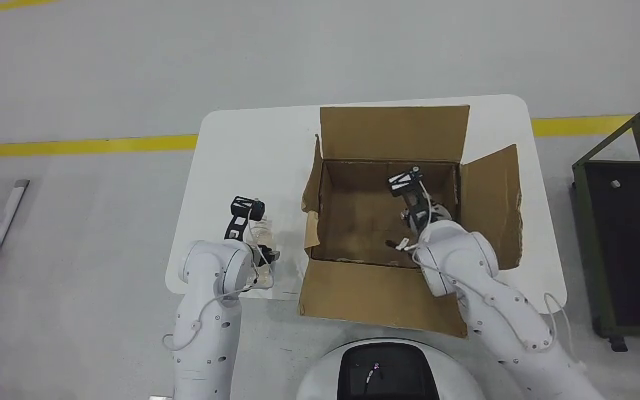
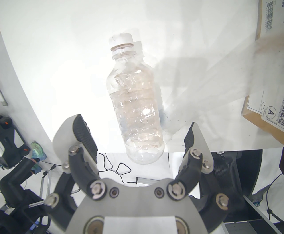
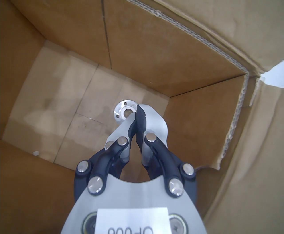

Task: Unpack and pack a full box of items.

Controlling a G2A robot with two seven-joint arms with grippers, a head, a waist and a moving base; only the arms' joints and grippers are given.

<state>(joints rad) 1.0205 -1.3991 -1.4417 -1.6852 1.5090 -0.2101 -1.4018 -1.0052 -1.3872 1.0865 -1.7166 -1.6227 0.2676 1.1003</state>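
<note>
Left gripper (image 2: 135, 125) wide open over clear bottle (image 2: 133, 102); right gripper (image 3: 135, 110) shut and empty above metal flange (image 3: 121, 111) inside labelled box (image 3: 155, 55)

Industrial hall or test lab; bare grey floor (image 1: 100, 80), yellow floor line (image 1: 100, 145), green metal frame (image 1: 608, 240)

Barcode label (image 2: 271, 15) on box (image 2: 251, 108)

From high above, my top camera looks straight down on the tabletop (image 1: 240, 150) and the open box (image 1: 395, 130). My left wrist camera faces the tabletop close beside that box; my right one peers down inside it.
</note>
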